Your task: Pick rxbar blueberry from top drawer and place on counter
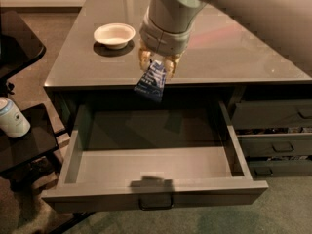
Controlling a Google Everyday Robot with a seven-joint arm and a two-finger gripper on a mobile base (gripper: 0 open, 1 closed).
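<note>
Carpeted floor runs along the lower left of the frame, and on it stands the small black side table [22, 147] with a pale can [11, 118] on top. You can't make out any lettering on that can.

Move right and you meet the white bowl [114, 34], sitting upper left on the glossy counter [234, 52].

Centre frame now, and this is your action. The gripper [158, 66] hangs from the arm [173, 11] right at the counter's front edge, its claw pinched narrow on the top end of the rxbar blueberry [152, 82]. The bar dangles tilted, its lower end dropping across the dark gap above the back of the top drawer [156, 165]. Pale print shows on the navy wrapper, but none of it is readable, so no brand to call out.

Below, the drawer stands pulled wide open, its floor bare, the small handle [156, 201] at bottom centre. So by my reckoning the pick is done and you are in the carry.

Next move, as I judge it: take the bar up the frame so it sits fully over the tabletop, to the right of the bowl, lower it until it lies flat, then let the claw spread.

Far right, the narrower drawers [278, 130] are stacked under the counter, no part in this job.
</note>
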